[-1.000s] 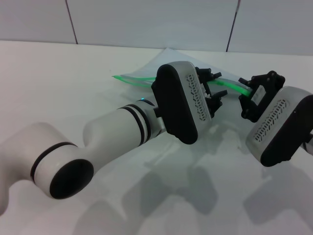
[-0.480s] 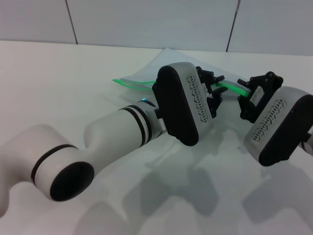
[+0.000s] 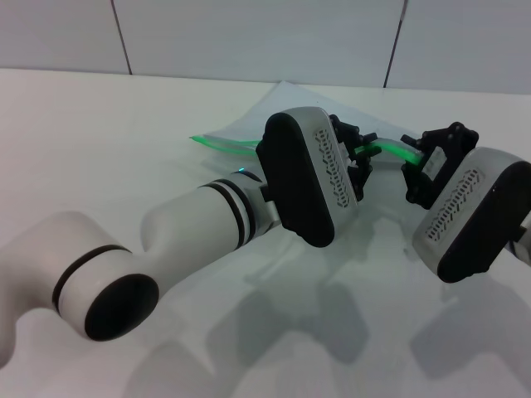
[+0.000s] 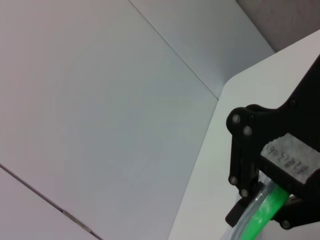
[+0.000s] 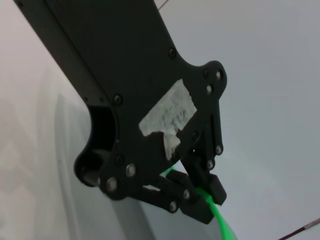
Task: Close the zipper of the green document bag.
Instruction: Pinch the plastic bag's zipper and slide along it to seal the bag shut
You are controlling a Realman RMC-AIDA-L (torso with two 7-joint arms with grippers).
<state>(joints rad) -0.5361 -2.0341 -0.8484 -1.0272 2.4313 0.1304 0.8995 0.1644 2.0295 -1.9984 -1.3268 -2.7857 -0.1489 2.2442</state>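
The green document bag (image 3: pixel 267 112) is held up by its near edge at the back of the white table, pale and translucent. Its zipper (image 3: pixel 222 143) is a bright green strip running along the near edge toward the right. My left gripper (image 3: pixel 358 154) is shut on the strip about midway along. My right gripper (image 3: pixel 413 164) is shut on the bag's green edge at its right end. Between the two the strip hangs lifted off the table. In the left wrist view, black fingers (image 4: pixel 243 150) clamp the green strip (image 4: pixel 264 212). The right wrist view shows fingers (image 5: pixel 211 193) pinched on the strip (image 5: pixel 223 226). The slider is hidden.
The white table (image 3: pixel 99 149) stretches to the left and front. A tiled wall (image 3: pixel 249 37) stands right behind the bag. My left forearm (image 3: pixel 191 228) lies across the middle of the table.
My left gripper has closed its jaws on the green strip. The strip's left end has sunk slightly toward the table. The right gripper has barely moved.
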